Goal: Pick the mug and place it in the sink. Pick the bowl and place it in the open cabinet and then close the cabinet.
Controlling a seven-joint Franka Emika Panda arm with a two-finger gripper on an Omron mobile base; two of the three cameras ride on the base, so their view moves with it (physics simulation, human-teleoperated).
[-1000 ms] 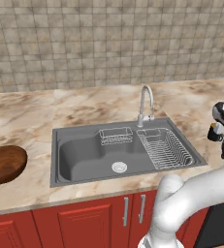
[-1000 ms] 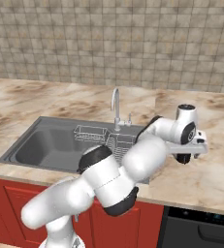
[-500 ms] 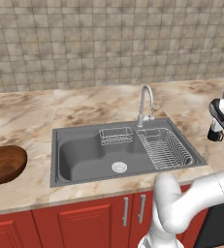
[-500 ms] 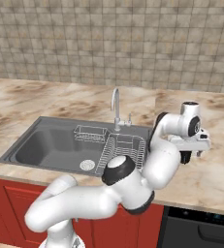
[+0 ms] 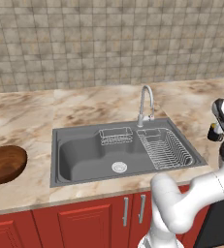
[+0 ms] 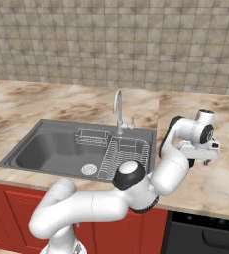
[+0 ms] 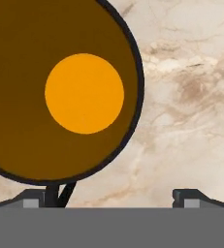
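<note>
Seen from straight above in the hand view, the mug (image 7: 84, 92) is a dark brown round with an orange bottom, standing on the marble counter (image 7: 191, 97). Its thin dark handle points toward my left fingertip (image 7: 36, 197). My gripper (image 7: 113, 196) is open and hangs above the mug, which lies left of the gap between the fingers. From the right base view the gripper (image 6: 201, 158) hovers over the counter right of the sink (image 6: 46, 144). The brown wooden bowl (image 5: 4, 163) sits on the counter left of the sink (image 5: 74, 160). The cabinet is out of view.
On the sink's back rim is a curved silver faucet (image 5: 145, 99), and inside are a small wire basket (image 5: 116, 135) and a wire rack (image 5: 164, 147). Red base cabinets (image 5: 84, 223) run under the counter. A dark appliance front (image 6: 205, 233) sits at the lower right. A tiled wall closes the back.
The arm's elbow has swung and the hand has shifted a little to the right over the counter beside the sink. The jaws have stayed open.
</note>
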